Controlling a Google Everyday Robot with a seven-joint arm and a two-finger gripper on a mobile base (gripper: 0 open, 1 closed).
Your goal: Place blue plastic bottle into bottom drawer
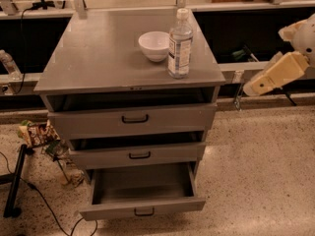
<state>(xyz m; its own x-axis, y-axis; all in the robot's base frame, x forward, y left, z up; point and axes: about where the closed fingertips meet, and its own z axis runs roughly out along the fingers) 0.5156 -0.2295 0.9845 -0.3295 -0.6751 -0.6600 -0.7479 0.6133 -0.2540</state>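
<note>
The blue plastic bottle stands upright on the grey cabinet top, near its right front corner, just right of a white bowl. The bottom drawer is pulled out and its inside shows nothing in it. My gripper is at the right edge of the view, cream-coloured, pointing down-left, well to the right of the bottle and apart from it, well above the height of the cabinet top.
The two upper drawers stand slightly ajar. Snack wrappers and black cables lie on the speckled floor at the left. A black stand leg is at the far left. A rail and shelf run behind the cabinet.
</note>
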